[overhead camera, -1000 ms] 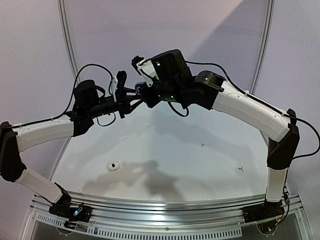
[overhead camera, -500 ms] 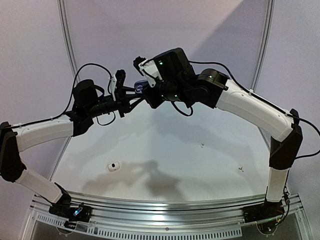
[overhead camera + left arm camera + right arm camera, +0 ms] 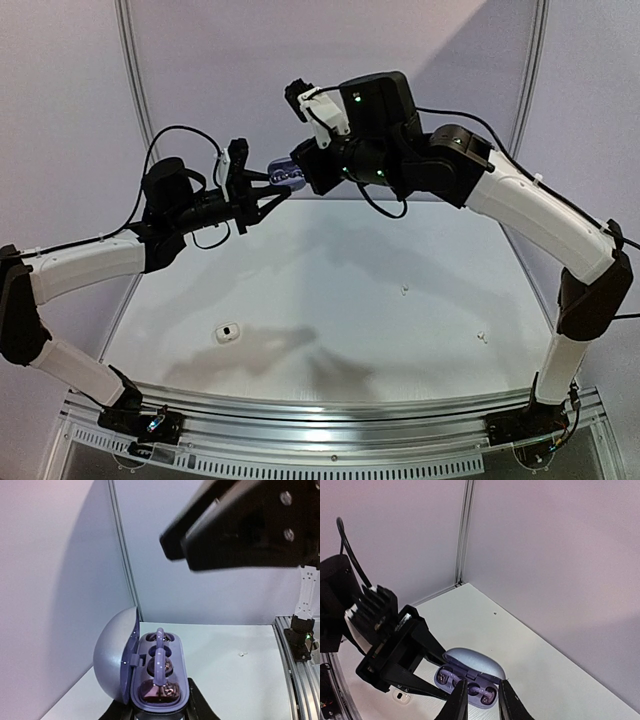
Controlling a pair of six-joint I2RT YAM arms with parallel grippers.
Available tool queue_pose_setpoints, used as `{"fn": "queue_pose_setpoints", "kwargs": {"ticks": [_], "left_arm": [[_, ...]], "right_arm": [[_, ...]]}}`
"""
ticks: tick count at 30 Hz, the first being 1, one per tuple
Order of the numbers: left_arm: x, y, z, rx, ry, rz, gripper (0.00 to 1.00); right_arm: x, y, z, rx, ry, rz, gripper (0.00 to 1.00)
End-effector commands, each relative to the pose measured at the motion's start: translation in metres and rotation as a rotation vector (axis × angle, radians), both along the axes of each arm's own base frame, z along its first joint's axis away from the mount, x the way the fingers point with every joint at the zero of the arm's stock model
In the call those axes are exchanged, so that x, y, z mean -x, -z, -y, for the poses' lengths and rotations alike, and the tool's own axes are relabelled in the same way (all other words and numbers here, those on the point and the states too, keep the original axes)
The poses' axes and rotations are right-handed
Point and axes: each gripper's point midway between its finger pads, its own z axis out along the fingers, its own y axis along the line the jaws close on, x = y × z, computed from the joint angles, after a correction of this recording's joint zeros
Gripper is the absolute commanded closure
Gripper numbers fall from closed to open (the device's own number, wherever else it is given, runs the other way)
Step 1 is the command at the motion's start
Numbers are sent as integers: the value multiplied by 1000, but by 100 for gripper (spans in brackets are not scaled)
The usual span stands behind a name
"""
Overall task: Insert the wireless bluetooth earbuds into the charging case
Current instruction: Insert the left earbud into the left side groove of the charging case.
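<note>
Two dark earbuds (image 3: pixel 487 695) look seated in the wells of the open purple charging case (image 3: pixel 145 655), which is held well above the desk (image 3: pixel 330 310), the left fingers (image 3: pixel 200 707) clenched on its base. The right fingers (image 3: pixel 459 702) hover just above, slightly parted and empty. Keep the case level, check both buds sit flush, then ease the lid (image 3: pixel 115 660) shut. A white case (image 3: pixel 229 331) lies on the desk, contents unclear
</note>
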Motion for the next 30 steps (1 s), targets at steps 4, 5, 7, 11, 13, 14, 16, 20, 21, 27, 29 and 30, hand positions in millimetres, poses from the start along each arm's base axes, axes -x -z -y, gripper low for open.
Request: {"fn": "queue_pose_setpoints", "kwargs": {"ticks": [4, 5, 7, 11, 13, 14, 16, 20, 21, 27, 29, 30], "left_arm": [[17, -5, 2, -21, 83, 16, 100], [18, -6, 2, -18, 91, 17, 100], [20, -8, 3, -15, 104, 19, 100], [21, -8, 3, -17, 109, 17, 100], [22, -8, 3, -17, 113, 14, 100], [23, -8, 3, -16, 114, 14, 100], [23, -8, 3, -14, 115, 13, 100], [24, -10, 3, -8, 118, 16, 100], [24, -10, 3, -7, 119, 17, 100], [26, -11, 4, -1, 127, 20, 100], [26, -11, 4, 0, 130, 17, 100], [27, -12, 4, 1, 130, 17, 100]], "right_arm": [[12, -17, -7, -78, -87, -9, 81], [13, -11, -13, -70, -113, -22, 81], [16, -1, -23, -60, -150, -41, 81], [18, 15, -32, -32, -182, -72, 84], [17, 20, -33, -23, -181, -77, 84], [17, 21, -33, -20, -179, -78, 85], [16, 25, -34, -13, -178, -83, 85], [14, 37, -36, 16, -168, -97, 87], [12, 41, -36, 23, -163, -100, 87], [6, 58, -34, 71, -125, -113, 88], [5, 61, -35, 77, -124, -117, 89], [6, 63, -35, 82, -125, -121, 89]]}}
